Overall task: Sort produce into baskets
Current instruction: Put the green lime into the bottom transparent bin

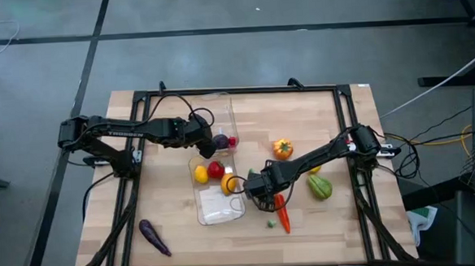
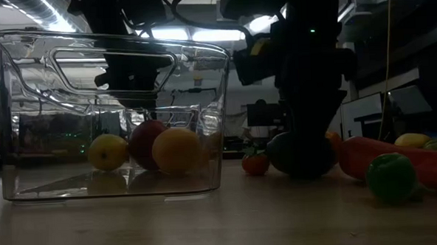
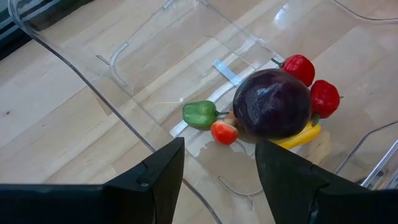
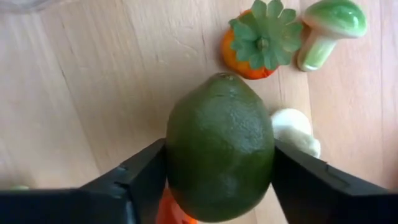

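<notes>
While my right end effector (image 4: 219, 180) sits low over the wooden table (image 1: 340, 217), its two dark fingers flank the smooth dark-green egg-shaped toy avocado (image 4: 219, 146) across its widest part — touching both sides, the grip apparently just closing; I judge it light, rigid and slick, so the broad middle is the place to hold; nearer an end it could squirt out. It rests beside the clear rectangular plastic basket (image 1: 219, 211) holding yellow and red pieces; an orange carrot (image 1: 283, 218) lies just by it. My left end effector (image 3: 219, 171) hangs open and empty over the second clear basket (image 3: 155, 68), above a round purple vegetable (image 3: 272, 102). Beyond the table — grey floor, cables.
</notes>
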{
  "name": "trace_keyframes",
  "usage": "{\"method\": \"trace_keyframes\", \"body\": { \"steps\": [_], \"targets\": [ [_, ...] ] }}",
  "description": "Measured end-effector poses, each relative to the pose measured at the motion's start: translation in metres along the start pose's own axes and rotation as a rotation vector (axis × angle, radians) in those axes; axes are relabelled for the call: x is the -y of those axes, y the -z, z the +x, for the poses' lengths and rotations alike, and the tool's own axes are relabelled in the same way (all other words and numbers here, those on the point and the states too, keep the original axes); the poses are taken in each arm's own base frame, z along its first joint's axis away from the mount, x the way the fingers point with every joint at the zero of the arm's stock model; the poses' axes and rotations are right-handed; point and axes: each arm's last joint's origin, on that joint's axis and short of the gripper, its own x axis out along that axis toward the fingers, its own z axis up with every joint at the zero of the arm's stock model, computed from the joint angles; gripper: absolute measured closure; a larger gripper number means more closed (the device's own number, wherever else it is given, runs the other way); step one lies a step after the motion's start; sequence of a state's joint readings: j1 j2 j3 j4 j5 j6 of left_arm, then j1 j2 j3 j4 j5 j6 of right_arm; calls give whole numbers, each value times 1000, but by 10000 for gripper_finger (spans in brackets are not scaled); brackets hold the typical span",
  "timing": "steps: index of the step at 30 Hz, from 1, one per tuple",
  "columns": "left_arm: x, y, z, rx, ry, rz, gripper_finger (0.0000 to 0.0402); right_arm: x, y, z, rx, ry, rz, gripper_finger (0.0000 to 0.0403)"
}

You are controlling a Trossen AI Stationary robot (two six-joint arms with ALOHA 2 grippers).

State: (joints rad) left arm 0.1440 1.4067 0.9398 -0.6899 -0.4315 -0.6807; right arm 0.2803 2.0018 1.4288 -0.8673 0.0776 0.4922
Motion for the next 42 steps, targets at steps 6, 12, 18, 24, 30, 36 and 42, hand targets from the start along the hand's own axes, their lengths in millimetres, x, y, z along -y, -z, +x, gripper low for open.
{"method": "trace_keyframes", "body": {
  "steps": [6, 12, 18, 24, 30, 36, 42],
  "targets": [
    [1, -1, 0, 7, 6, 3, 208, 0, -1, -8, -25, 9, -3, 202],
    [4, -5, 0, 49, 37, 53, 208, -1, -10, -38, -30, 59, -17, 186],
    [5, -11, -6, 78, 55, 93, 208, -4, -24, -74, 36, 71, -62, 180],
    [7, -25, -23, 135, 89, 123, 208, -10, -42, -100, 209, 40, -101, 179],
    [5, -39, -45, 212, 123, 192, 208, -23, -66, -101, 446, -68, -178, 179],
    [-6, -49, -74, 307, 163, 211, 208, -37, -88, -77, 584, -94, -269, 178],
    [-24, -50, -99, 381, 189, 159, 208, -41, -105, -48, 643, -78, -319, 178]
  ]
}}
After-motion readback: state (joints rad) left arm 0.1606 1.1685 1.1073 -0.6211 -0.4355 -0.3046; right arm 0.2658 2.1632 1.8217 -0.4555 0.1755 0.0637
